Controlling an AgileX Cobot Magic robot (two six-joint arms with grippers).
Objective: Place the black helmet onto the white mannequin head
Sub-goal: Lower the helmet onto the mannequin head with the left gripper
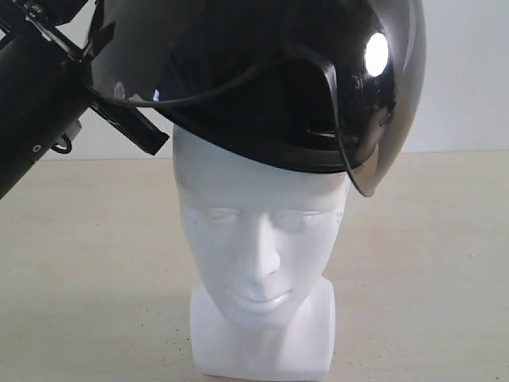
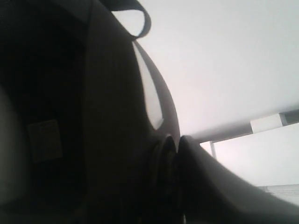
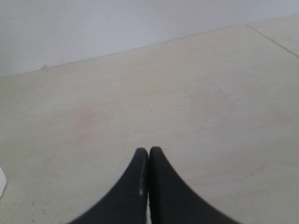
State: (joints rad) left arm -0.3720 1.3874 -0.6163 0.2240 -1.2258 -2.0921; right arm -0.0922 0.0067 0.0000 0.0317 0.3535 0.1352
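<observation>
Placement | black helmet tilted atop crown of white mannequin head | left end effector at helmet rim beside head, nearer; I cannot tell its grip | right end effector fingertips together over tabletop

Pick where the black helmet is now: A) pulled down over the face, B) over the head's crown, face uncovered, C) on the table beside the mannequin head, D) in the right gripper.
B: the black helmet sits tilted over the crown of the white mannequin head, whose face shows below the rim.
</observation>
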